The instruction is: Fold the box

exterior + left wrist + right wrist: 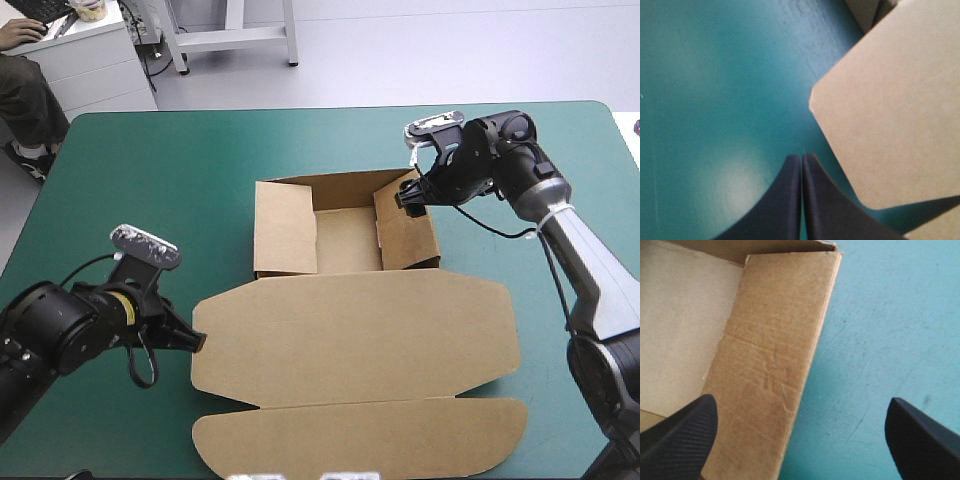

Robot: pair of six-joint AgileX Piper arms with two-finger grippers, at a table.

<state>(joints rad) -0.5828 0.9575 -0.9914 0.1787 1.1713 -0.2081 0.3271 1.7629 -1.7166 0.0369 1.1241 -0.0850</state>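
Observation:
The brown box [350,330] lies mid-table as an open tray with its side walls up and its wide lid flat toward the near edge. My left gripper [197,341] is shut and empty, its tip just off the lid's left corner [812,100] and well above the teal-green cover; in the left wrist view the left gripper [801,159] points at that corner. My right gripper [408,195] is open above the tray's right wall [770,375]. One of the right gripper's [800,430] fingers [680,432] stands over the wall's inner side, the other over the cover outside.
Bare teal-green cover [150,170] spreads left and behind the box. A narrower strip [560,380] lies to its right. A person's hand [20,35] rests at a desk beyond the table's far left corner, away from the tabletop.

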